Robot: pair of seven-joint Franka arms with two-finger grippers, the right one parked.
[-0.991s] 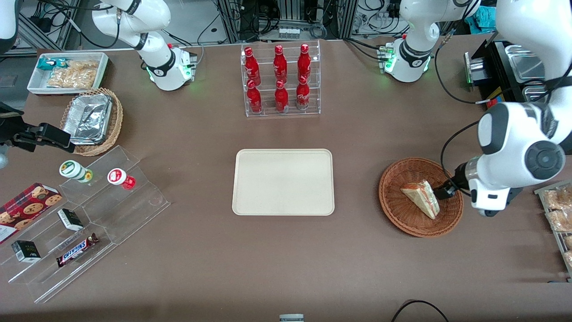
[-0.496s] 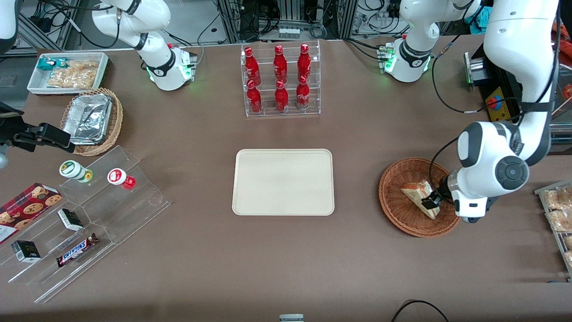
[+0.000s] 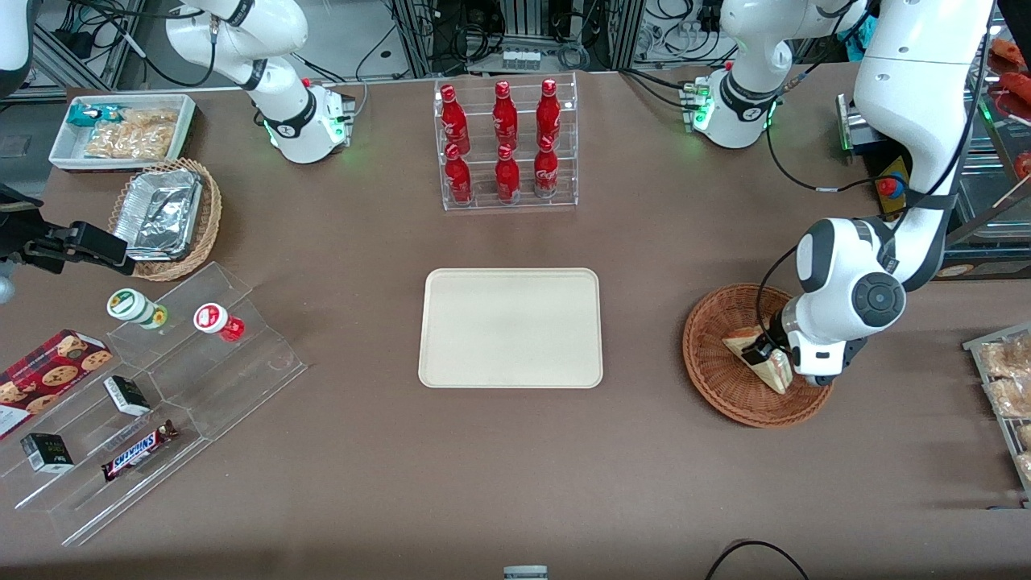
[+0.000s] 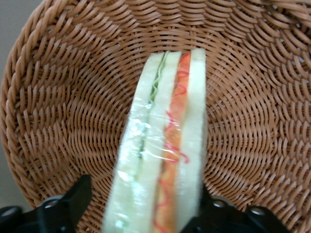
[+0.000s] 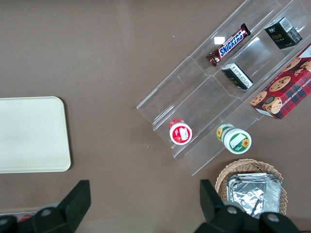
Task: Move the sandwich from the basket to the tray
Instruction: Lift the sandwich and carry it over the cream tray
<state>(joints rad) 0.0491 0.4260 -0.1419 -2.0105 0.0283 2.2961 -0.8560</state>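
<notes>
The sandwich (image 3: 775,369) lies in the reddish-brown wicker basket (image 3: 710,379), toward the working arm's end of the table. In the left wrist view the sandwich (image 4: 165,145) stands on edge with its green and red filling facing up, on the basket's weave (image 4: 63,107). My left gripper (image 3: 763,354) is low in the basket, open, with a finger on each side of the sandwich's wide end (image 4: 143,196). One finger (image 4: 73,201) stands a little apart from the bread; the other (image 4: 209,211) is right against it. The cream tray (image 3: 511,328) lies bare at mid-table.
A clear rack of red bottles (image 3: 506,145) stands farther from the front camera than the tray. A wire rack of snacks (image 3: 1007,379) sits beside the basket at the table's end. Clear stepped shelves (image 3: 161,387), a tan basket with foil containers (image 3: 165,216) and a white bin (image 3: 121,129) lie toward the parked arm's end.
My left gripper has come almost straight down from above the basket around the sandwich's wide end. The sandwich has not moved.
</notes>
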